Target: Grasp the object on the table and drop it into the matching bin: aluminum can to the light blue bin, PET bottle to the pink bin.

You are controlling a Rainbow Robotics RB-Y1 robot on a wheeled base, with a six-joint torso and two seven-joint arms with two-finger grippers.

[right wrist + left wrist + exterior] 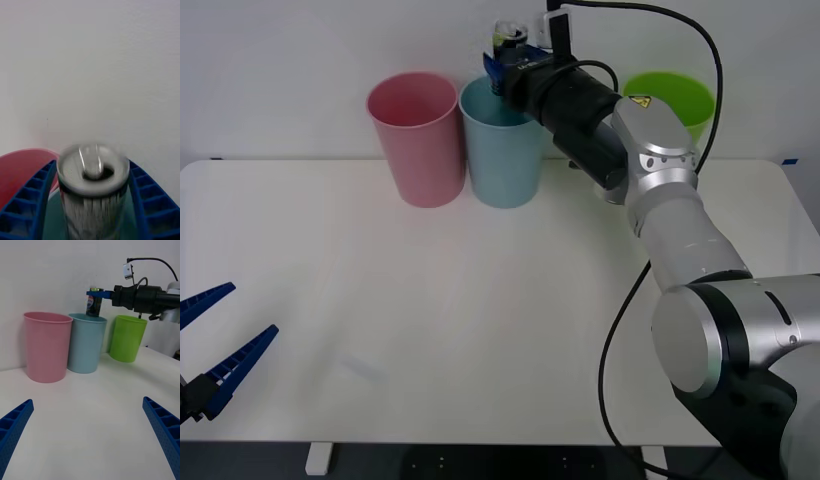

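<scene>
Above the light blue bin (502, 150), outstretched right gripper (506, 62) releasing upright aluminum can (508, 40).

The left claw (90, 435) hangs well above the white table (93, 408), its two blue ribbed fingers (15, 423) spread wide with bare tabletop between them. Well ahead of it three bins stand in a row against the wall: the pink bin (48, 347), the light blue bin (86, 343) just beside it, and a lime green bin (127, 338) a little apart. Above the light blue bin's mouth the right claw (98, 294) reaches in sideways, letting go of the upright aluminum can (94, 306), whose base sits at about rim level.
</scene>
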